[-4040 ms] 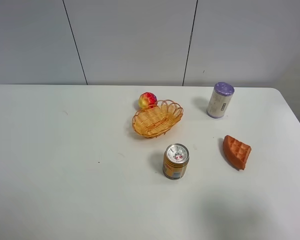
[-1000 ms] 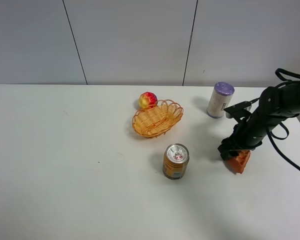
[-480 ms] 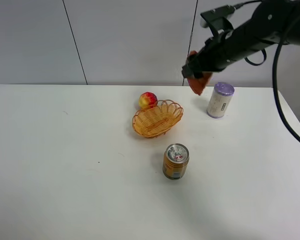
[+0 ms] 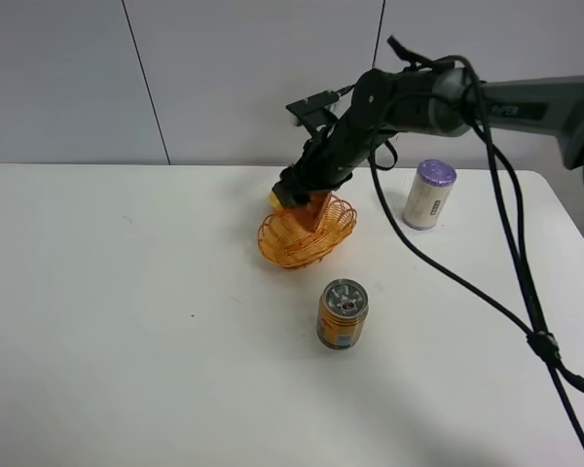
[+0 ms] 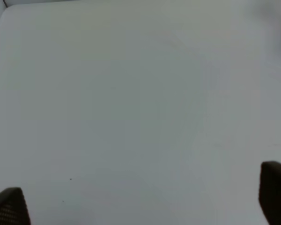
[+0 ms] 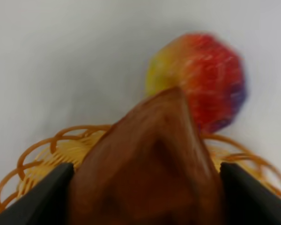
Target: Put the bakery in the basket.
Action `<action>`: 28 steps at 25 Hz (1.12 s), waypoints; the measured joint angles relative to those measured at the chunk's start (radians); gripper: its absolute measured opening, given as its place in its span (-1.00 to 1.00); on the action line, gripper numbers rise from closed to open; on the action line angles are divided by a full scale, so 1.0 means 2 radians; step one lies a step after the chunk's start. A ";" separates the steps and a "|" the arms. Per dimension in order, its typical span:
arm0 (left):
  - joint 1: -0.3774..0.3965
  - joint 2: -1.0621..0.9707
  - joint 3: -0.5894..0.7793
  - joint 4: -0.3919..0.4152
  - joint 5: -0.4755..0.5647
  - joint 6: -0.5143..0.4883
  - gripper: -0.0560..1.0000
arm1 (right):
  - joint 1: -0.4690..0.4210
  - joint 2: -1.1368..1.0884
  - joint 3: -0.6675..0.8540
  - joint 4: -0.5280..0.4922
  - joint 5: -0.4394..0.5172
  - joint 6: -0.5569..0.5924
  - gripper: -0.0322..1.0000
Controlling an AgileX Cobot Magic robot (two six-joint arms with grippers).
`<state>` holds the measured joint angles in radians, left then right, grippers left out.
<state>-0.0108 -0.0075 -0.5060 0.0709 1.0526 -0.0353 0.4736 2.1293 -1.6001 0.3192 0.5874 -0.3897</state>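
Jaws of our right gripper (image 4: 307,195) clamp the bakery (image 4: 318,209), its point hanging down into the basket (image 4: 282,248), just beside the round fruit (image 6: 201,79). Half a second ago we held it high near the purple-lidded canister (image 4: 428,195); now, we judge, only the release remains. Our left gripper (image 5: 140,206) hangs spread over bare table (image 5: 131,93).

fruit (image 6: 201,79) blurred, bakery (image 6: 150,164) blurred, cut off by picture edge
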 joint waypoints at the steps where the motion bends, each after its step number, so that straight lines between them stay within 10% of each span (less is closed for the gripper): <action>1: 0.000 0.000 0.000 0.000 0.000 0.000 0.99 | 0.002 0.009 0.000 0.000 -0.003 0.001 0.25; 10: 0.000 0.000 0.000 0.000 0.000 0.000 0.99 | 0.003 0.033 -0.003 -0.006 0.006 0.011 0.25; 18: 0.000 0.000 0.000 0.000 0.000 0.000 0.99 | 0.009 0.023 -0.003 -0.014 0.010 0.015 0.96; 28: 0.000 0.000 0.000 0.000 0.000 0.000 0.99 | -0.004 -0.217 0.019 -0.018 -0.007 0.081 0.98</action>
<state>-0.0108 -0.0075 -0.5060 0.0709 1.0526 -0.0353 0.4658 1.6944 -1.5623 0.2824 0.5729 -0.2269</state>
